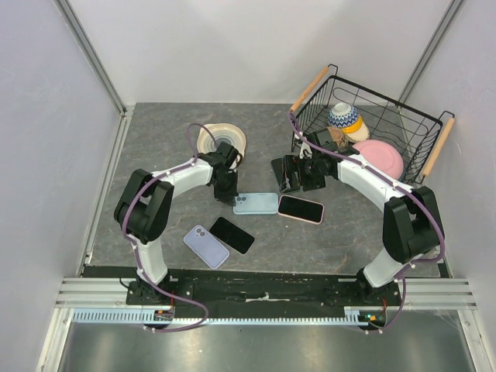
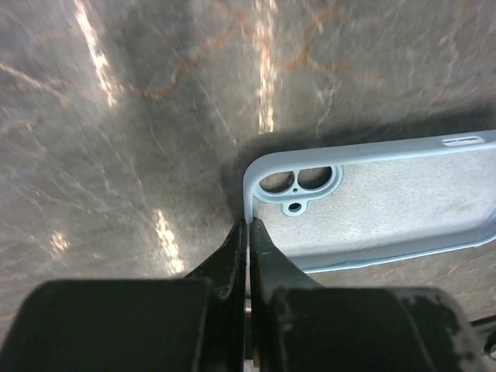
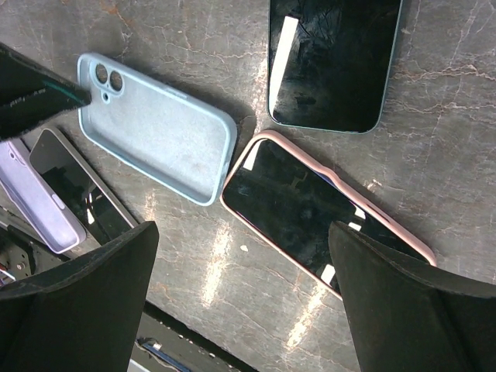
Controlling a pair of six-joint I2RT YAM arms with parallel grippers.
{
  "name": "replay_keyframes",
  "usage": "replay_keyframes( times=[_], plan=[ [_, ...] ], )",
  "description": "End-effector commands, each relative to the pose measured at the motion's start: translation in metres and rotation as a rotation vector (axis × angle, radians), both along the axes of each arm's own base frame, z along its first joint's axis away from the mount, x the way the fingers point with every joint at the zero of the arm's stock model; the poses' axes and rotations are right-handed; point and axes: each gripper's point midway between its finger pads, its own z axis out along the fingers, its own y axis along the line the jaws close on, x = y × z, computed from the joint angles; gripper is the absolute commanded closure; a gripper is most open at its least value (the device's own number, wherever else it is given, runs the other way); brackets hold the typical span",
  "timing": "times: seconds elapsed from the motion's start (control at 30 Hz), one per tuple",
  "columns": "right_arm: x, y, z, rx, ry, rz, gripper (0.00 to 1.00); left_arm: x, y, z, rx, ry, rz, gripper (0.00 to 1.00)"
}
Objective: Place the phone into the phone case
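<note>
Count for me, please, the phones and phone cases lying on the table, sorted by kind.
Empty light blue case: 1
Bare phones: 2, the black phone and the teal-edged phone
Pink-cased phone: 1
Empty lavender case, open side up: 1
Total: 5

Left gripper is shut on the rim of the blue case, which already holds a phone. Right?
No. The blue case is empty, as the left wrist view shows: its inside is bare. The left gripper is shut on its rim.
</note>
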Motion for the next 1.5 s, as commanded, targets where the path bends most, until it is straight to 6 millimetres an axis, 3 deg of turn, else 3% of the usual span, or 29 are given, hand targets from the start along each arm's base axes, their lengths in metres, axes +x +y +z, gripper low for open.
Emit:
replay_keyframes(
  times=[0.0,0.2,0.37,0.47,0.53,0.73,0.83,0.97,1.13,1.33,1.47],
  plan=[
    [0.014,0.003,0.012,0.009,-0.05,-0.009,0.02,-0.024,0.006,0.016,0.043,0.044,-0.022,0.98],
    [0.016,0.003,0.013,0.01,-0.055,-0.01,0.02,-0.035,0.017,0.023,0.09,0.054,-0.047,0.98],
    [0.016,0.004,0.013,0.012,-0.053,-0.007,0.02,-0.046,0.015,0.027,0.053,0.069,-0.046,0.95],
    [0.014,0.003,0.013,0.012,-0.053,-0.007,0.02,-0.044,0.017,0.031,0.064,0.049,-0.043,0.85],
    [0.014,0.003,0.014,0.012,-0.056,-0.009,0.02,-0.043,0.02,0.034,0.078,0.046,-0.043,0.66],
    [0.011,0.001,0.014,0.012,-0.06,-0.019,0.02,-0.022,0.023,0.06,0.11,-0.051,-0.065,0.53],
    [0.01,0.001,0.013,0.017,-0.061,-0.028,0.02,-0.001,0.014,0.077,0.086,-0.117,-0.081,0.51],
    [0.009,0.001,0.012,0.031,-0.062,-0.052,0.02,0.03,-0.013,0.095,-0.01,-0.176,-0.138,0.5],
    [0.005,0.0,0.013,0.043,-0.066,-0.066,0.02,0.034,-0.024,0.076,-0.021,-0.105,-0.177,0.51],
    [0.003,-0.002,0.009,0.033,-0.064,-0.07,0.02,0.017,0.0,0.059,0.069,-0.063,-0.162,0.52],
    [0.003,0.0,0.005,0.036,-0.05,-0.063,0.02,-0.007,0.008,0.045,0.071,-0.003,-0.157,0.52]
  ],
)
